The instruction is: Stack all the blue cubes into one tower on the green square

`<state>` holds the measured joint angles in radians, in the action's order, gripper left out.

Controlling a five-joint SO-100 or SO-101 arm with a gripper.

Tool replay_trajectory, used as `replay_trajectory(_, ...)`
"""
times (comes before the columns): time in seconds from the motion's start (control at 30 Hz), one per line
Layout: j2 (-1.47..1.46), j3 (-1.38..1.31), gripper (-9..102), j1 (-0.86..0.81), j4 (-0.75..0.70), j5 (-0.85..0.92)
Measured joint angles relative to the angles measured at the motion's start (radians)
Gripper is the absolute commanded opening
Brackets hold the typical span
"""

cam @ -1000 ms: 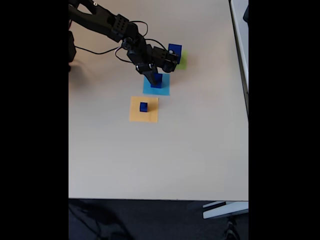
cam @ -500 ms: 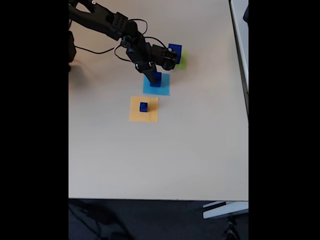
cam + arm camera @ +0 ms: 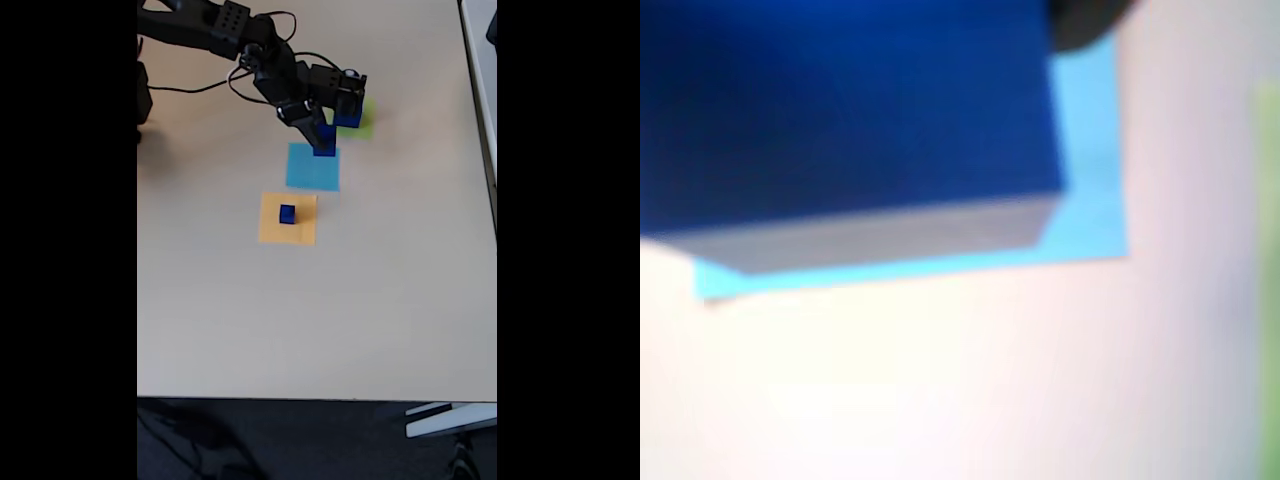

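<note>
1. Wrist view: solid dark blue cube (image 3: 840,110) is filling the upper frame above the flat light-blue paper square (image 3: 1090,215), apparently gripped for carrying.
2. Fixed view: black claw (image 3: 325,140) is clamping it between that square and the yellow-green square patch (image 3: 364,122), where a larger blue cube (image 3: 349,118) is waiting as the tower base.

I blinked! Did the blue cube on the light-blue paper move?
Yes. The blue cube has left the light-blue square's middle, lifted in the gripper toward the green square.

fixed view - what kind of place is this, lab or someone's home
Probably an office or lab desk: a plain beige table, dark floor beyond its edge, and coloured paper squares, such as the orange square, laid out as markers.
</note>
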<state>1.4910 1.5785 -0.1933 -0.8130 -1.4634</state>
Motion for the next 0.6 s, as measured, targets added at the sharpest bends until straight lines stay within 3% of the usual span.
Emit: replay_trajectory(0.6, -0.063, -0.169, 6, 0.193, -0.055, -0.293)
